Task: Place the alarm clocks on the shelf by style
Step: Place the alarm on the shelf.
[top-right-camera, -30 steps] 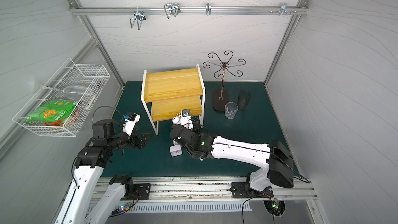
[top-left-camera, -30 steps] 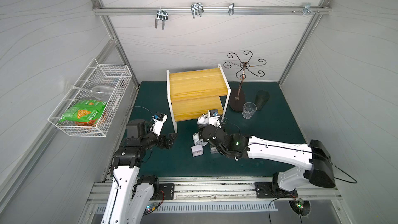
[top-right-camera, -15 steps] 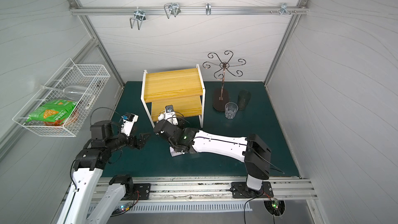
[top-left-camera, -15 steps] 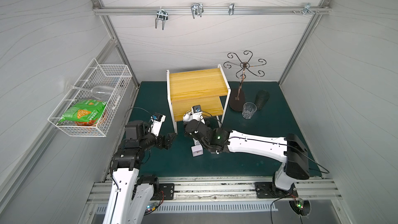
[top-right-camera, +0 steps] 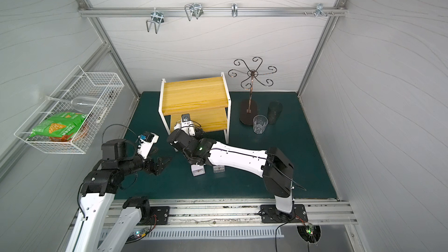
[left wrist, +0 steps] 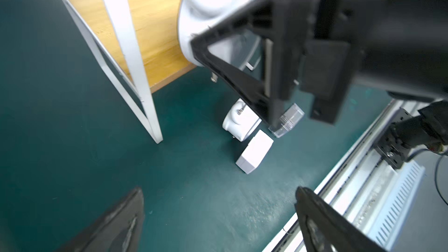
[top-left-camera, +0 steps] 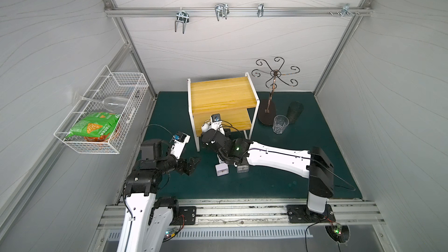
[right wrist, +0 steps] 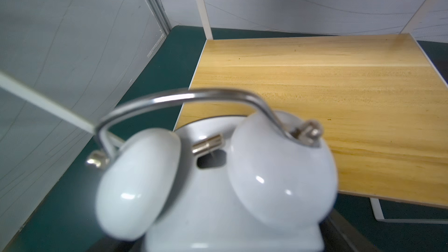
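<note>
Swung leftward since the earlier frame, the right tool (top-left-camera: 208,132) is at centre frame, closed around a round twin-bell clock (top-left-camera: 205,127) at the front-left corner of the shelf's (top-left-camera: 223,93) lower board. The left tool (top-left-camera: 192,164) is spread wide, empty, above the tabletop (top-left-camera: 266,185).

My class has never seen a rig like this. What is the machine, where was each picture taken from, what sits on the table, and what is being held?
The machine is a left arm and a right arm, each ending in a two-fingered gripper. Two pictures look down from overhead, side by side. The other two come from small cameras on the arms' wrists. On the green mat stands a two-step shelf. In front of it sit a white square clock, a clear-cased clock and a round twin-bell clock. The right gripper holds a second twin-bell clock near the shelf's lower board. The left gripper is open and empty.
</note>
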Action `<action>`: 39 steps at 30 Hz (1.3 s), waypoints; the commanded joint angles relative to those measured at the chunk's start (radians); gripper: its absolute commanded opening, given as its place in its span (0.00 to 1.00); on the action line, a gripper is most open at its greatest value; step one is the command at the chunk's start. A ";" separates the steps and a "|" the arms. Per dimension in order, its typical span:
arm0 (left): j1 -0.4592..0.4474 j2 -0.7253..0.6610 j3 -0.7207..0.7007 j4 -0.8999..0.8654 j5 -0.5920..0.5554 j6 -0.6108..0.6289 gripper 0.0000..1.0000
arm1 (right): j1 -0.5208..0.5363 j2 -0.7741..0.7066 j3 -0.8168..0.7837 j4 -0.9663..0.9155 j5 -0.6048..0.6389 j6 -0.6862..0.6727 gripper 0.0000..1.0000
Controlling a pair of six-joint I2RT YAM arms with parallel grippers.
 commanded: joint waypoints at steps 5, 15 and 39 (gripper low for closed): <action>0.005 -0.005 0.009 -0.003 0.066 0.039 0.99 | -0.020 0.036 0.083 0.023 0.034 -0.030 0.52; 0.005 -0.006 0.009 -0.027 0.097 0.058 0.99 | -0.030 0.069 0.088 0.120 0.070 -0.063 0.52; 0.005 -0.003 0.002 -0.029 0.094 0.065 0.99 | -0.040 0.153 0.153 0.013 0.203 0.116 0.51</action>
